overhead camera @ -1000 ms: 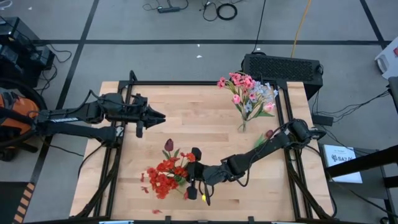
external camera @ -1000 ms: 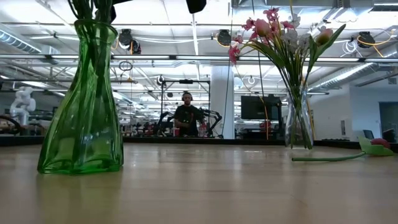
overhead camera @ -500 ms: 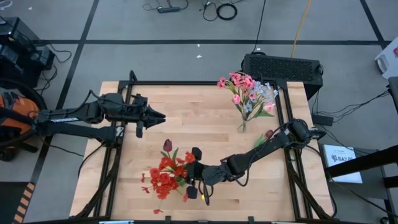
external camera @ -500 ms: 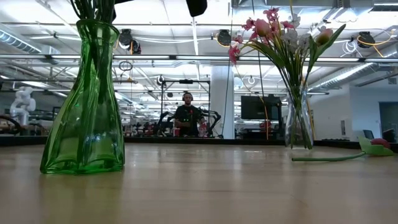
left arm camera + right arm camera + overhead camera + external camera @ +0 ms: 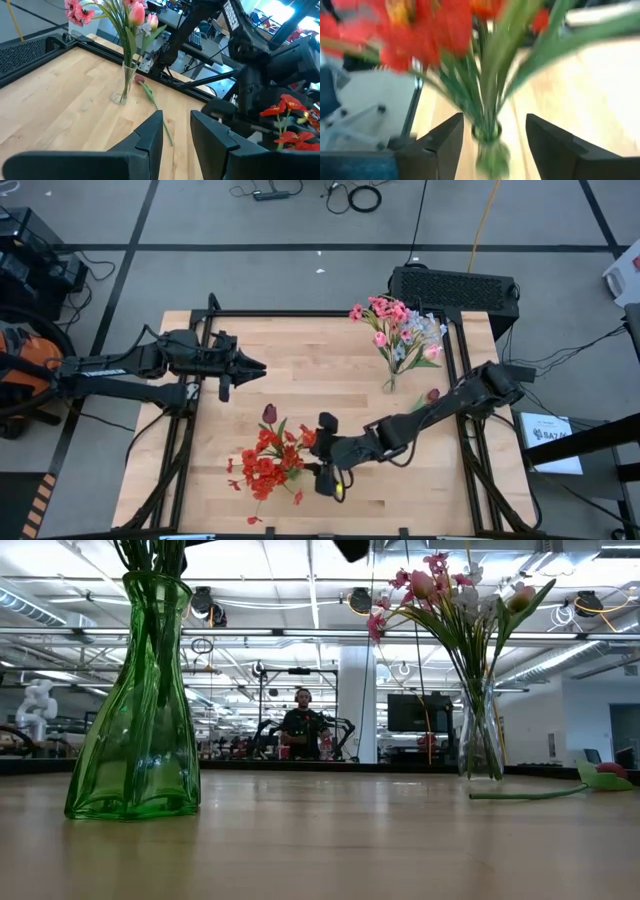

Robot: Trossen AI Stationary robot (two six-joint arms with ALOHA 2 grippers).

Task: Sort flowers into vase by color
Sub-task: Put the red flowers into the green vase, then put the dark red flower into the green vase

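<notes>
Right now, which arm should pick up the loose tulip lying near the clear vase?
Right. Its open gripper is by the red flowers, and the tulip lies beside that arm; the left gripper waits farther off.

Red blossom clusters (image 5: 262, 465) and 1 dark maroon tulip bud (image 5: 270, 413) stand upright in a green glass vase (image 5: 135, 710) at the counter's near-left. Pink blooms with pale sprigs (image 5: 398, 328) fill a clear vase (image 5: 482, 740) at the far right. 1 dark maroon tulip stem (image 5: 424, 401) lies flat beside that vase.

Glossy green glass vase (image 5: 133, 700), pale wooden table (image 5: 330, 370)
</notes>
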